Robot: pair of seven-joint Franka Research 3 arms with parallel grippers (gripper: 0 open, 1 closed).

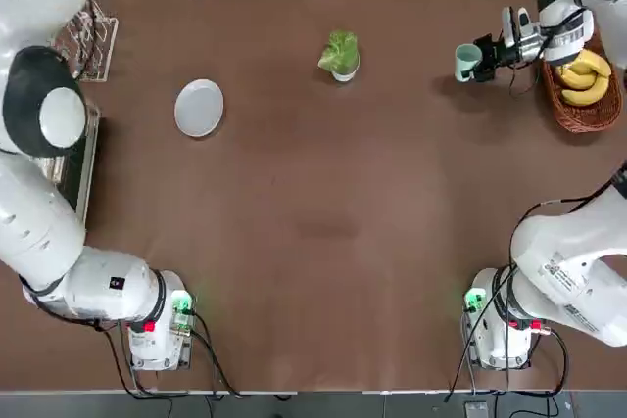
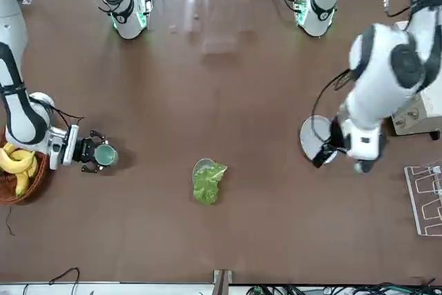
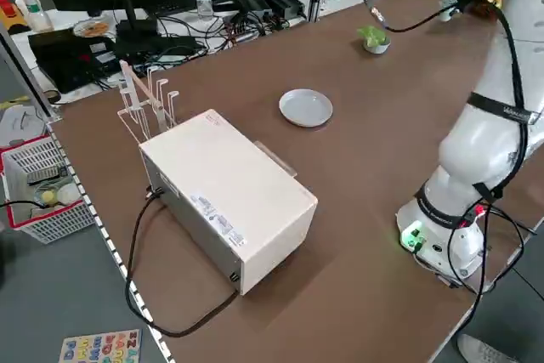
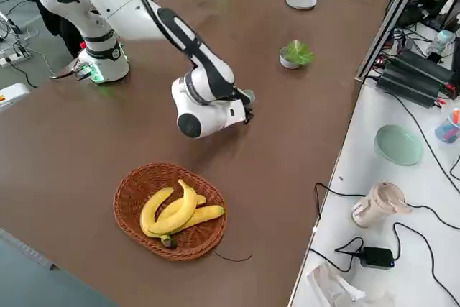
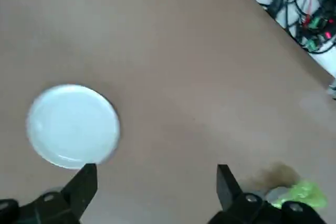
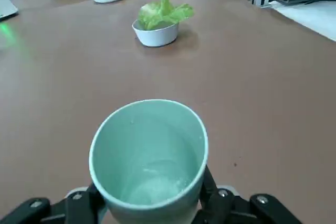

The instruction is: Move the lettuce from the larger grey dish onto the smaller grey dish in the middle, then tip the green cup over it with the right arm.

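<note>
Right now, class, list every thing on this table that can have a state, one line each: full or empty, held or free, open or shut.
lettuce: resting in the smaller grey dish.
smaller grey dish: filled with lettuce.
larger grey dish: empty, free.
green cup: held, mouth up.
right gripper: shut on the green cup.
left gripper: open, empty.
basket: holds bananas.

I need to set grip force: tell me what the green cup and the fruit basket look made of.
Green cup: likely matte plastic or glazed ceramic; smooth, uniform mint wall with a soft sheen. Fruit basket: woven wicker or rattan; brown strands and a braided rim show.
</note>
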